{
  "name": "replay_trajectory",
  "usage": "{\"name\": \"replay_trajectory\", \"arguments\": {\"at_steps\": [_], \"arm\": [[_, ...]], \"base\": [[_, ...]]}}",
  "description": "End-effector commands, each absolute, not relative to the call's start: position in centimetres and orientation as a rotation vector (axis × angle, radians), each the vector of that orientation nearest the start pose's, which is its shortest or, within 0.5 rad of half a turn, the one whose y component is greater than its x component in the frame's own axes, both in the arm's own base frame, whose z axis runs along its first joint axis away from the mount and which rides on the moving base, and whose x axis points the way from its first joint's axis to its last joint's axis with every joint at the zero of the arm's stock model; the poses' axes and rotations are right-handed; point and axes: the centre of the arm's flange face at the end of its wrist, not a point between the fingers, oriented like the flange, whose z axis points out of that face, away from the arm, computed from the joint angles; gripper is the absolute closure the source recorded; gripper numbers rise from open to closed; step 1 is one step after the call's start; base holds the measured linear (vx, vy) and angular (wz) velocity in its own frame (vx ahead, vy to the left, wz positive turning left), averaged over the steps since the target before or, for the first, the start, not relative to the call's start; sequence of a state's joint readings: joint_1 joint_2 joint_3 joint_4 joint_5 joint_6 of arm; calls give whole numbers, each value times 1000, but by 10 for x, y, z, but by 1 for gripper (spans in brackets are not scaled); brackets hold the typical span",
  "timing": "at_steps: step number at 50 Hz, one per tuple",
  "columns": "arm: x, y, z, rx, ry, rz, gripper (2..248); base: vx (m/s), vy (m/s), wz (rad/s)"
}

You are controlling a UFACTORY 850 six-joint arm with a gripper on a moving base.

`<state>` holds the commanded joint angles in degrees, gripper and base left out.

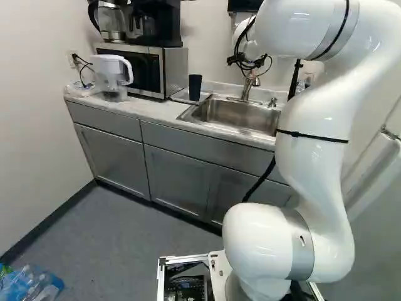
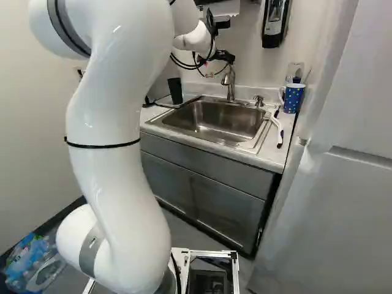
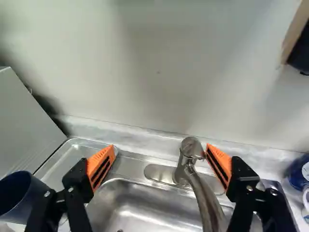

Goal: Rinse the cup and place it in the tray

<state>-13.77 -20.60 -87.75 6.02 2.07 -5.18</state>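
Black two-fingered gripper (image 3: 161, 148), spread wide, should likely centre on the curved metal faucet (image 3: 186, 166) at the steel sink (image 3: 131, 166)'s back edge, then nudge gently.

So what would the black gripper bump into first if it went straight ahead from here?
Probably the faucet: it shows between the open fingers, closer to one of them. How far off it stands is unclear; the wall lies behind.
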Motion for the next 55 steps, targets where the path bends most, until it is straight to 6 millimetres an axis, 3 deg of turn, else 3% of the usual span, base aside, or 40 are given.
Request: {"name": "replay_trajectory", "arguments": {"at_steps": [29,55], "arm": [[600,-180,672,-2723,422,-1807,3],[543,-180,660,-2858,471,-1519,3]], "base": [[0,0,0],[0,0,0]]}}
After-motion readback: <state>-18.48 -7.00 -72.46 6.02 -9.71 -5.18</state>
